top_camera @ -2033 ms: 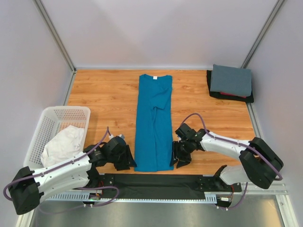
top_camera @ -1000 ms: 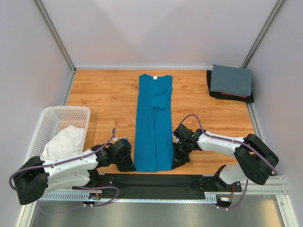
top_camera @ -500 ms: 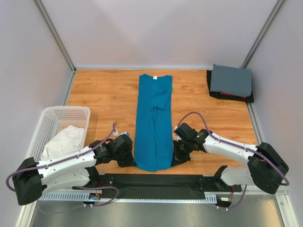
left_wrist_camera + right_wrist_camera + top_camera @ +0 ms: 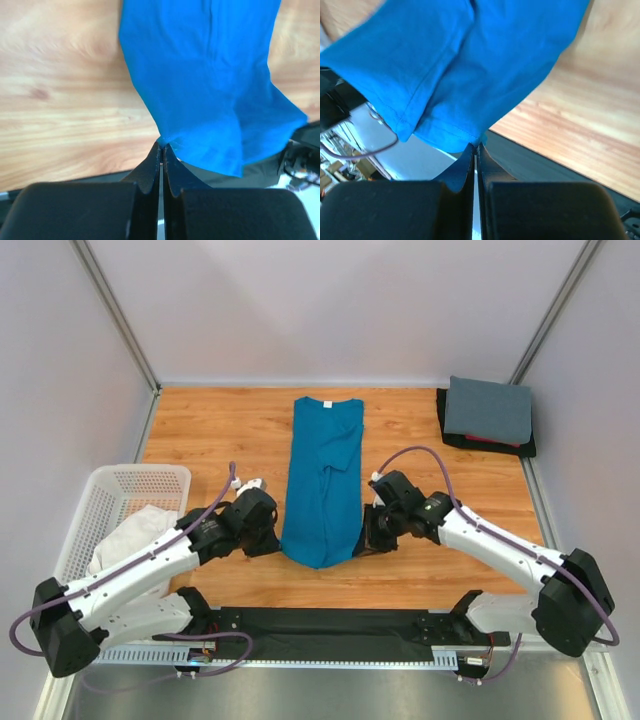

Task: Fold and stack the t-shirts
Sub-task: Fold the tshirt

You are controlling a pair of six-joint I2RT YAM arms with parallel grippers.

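A teal-blue t-shirt (image 4: 325,470), folded into a long strip, lies down the middle of the wooden table, collar at the far end. Its near hem is lifted off the wood and sags between my two grippers. My left gripper (image 4: 276,540) is shut on the hem's left corner (image 4: 163,141). My right gripper (image 4: 362,540) is shut on the hem's right corner (image 4: 479,141). In both wrist views the blue cloth (image 4: 210,80) hangs from the pinched tips, above the table's near edge. A slate-grey t-shirt (image 4: 488,408) lies folded on dark and red ones at the far right corner.
A white mesh laundry basket (image 4: 100,505) stands at the left edge with a crumpled white t-shirt (image 4: 135,540) in it. A black strip (image 4: 340,625) runs along the table's near edge by the arm bases. Bare wood flanks the blue shirt on both sides.
Both grippers closed on the near hem corners and have lifted them, carrying the hem away from the near edge toward the collar. The strip's flat part is now shorter.
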